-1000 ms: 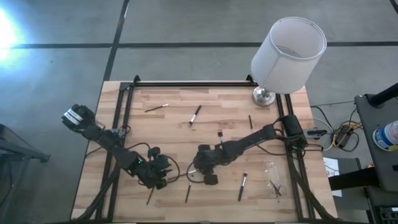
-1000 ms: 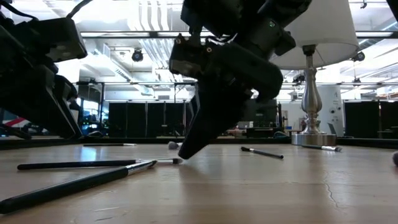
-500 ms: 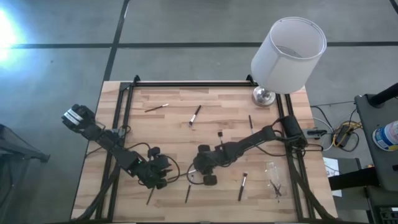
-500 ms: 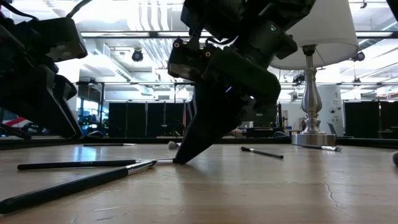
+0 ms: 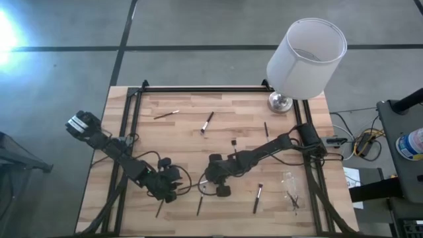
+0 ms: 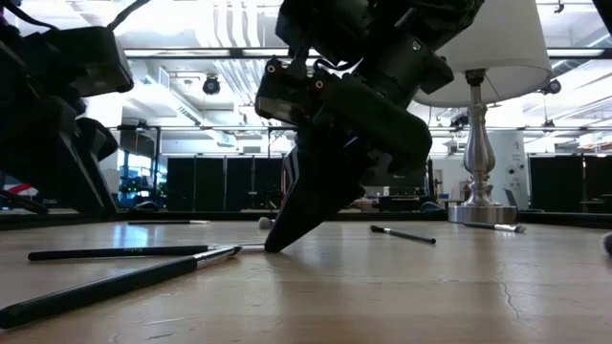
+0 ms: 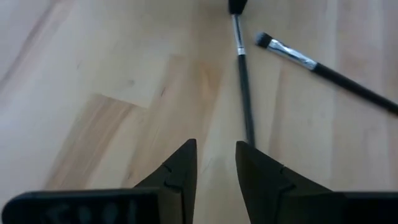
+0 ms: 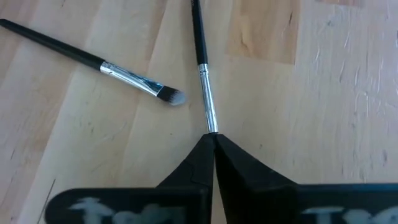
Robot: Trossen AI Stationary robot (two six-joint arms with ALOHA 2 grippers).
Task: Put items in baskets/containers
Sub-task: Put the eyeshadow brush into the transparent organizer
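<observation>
My right gripper (image 8: 213, 138) stands near the table's middle front (image 5: 210, 180), shut on the bristle end of a thin dark brush (image 8: 200, 56) that lies flat on the wood (image 6: 124, 253). A second brush (image 8: 93, 61) lies beside it. My left gripper (image 7: 215, 163) is open at the front left (image 5: 169, 190), fingers a little apart over bare wood; a brush handle (image 7: 243, 81) ends just ahead of one fingertip. More brushes (image 5: 207, 122) (image 5: 258, 197) lie scattered. The clear container (image 5: 291, 188) sits at the right front. My right gripper pinches the brush at its silver ferrule and bristle end (image 8: 211, 124) between the two fingertips (image 6: 274, 245). The fingers slant down from the table's right and lie in line with the brush. The brush stays flat on the table, handle stretching away toward the left gripper.
A lamp with a big white shade (image 5: 306, 58) and a metal foot (image 5: 280, 102) stands at the far right corner. A dark frame (image 5: 198, 89) runs round the table's edges. Cables and a bottle (image 5: 411, 144) lie off the table to the right.
My right gripper has shut its fingers on the bristle end of the brush, its tips settling onto the table. The brush stays where it lay.
</observation>
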